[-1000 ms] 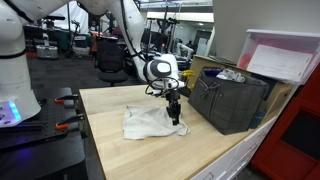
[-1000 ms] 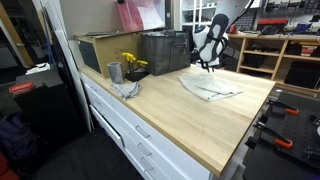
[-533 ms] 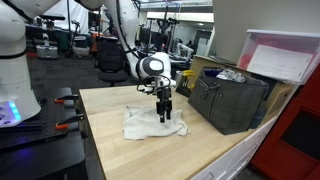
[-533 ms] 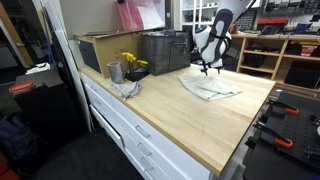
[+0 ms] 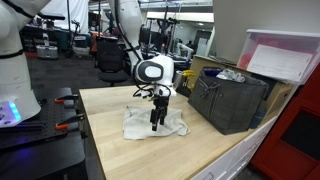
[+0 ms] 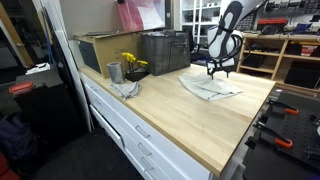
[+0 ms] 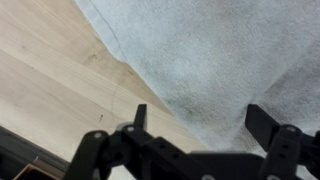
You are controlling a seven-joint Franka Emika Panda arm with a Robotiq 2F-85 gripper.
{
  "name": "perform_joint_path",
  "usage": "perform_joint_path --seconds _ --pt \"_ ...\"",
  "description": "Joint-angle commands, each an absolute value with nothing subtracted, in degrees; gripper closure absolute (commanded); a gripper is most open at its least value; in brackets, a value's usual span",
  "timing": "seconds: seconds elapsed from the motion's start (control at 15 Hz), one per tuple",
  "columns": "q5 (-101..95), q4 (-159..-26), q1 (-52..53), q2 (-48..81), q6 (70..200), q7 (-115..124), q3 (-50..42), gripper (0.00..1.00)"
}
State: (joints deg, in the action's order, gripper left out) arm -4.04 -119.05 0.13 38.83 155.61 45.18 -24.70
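A white-grey cloth (image 5: 152, 123) lies flat on the wooden table (image 5: 120, 140); it also shows as a pale cloth (image 6: 210, 89) on the light worktop. My gripper (image 5: 156, 122) hangs just above its edge, fingers pointing down, open and empty. In the wrist view the two black fingers (image 7: 140, 117) stand wide apart over the cloth (image 7: 200, 60), with my gripper (image 7: 200, 122) straddling the cloth's edge and bare wood to the left. Nothing sits between the fingers.
A dark crate (image 5: 230, 100) stands to the right of the cloth, and appears as a dark crate (image 6: 165, 52) at the back of the worktop. A metal cup (image 6: 115, 72), yellow flowers (image 6: 132, 64) and a crumpled rag (image 6: 126, 89) sit further along.
The gripper has opened from nearly shut. It has shifted sideways across the cloth, which lies as before.
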Motion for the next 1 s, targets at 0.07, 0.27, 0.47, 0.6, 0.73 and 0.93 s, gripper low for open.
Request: perform_joint_path --seconds 0.07,0.27,0.47,0.6,0.73,0.93 --pt "4.34 -118.82 -11.64 35.16 152.40 30.76 -15.86 0.00" --pt "9.72 -117.17 -16.54 35.54 148.97 21.77 -12.85 0.00" --pt "12.02 -115.85 -19.39 36.11 145.81 15.24 -11.60 0.00" --pt "13.05 -115.19 -21.20 36.34 144.43 10.80 -10.45 0.00" --pt "14.12 -114.51 -22.81 36.70 143.18 6.46 -9.06 0.00" --pt "15.18 -113.95 -24.20 37.30 141.33 1.44 -7.49 0.00"
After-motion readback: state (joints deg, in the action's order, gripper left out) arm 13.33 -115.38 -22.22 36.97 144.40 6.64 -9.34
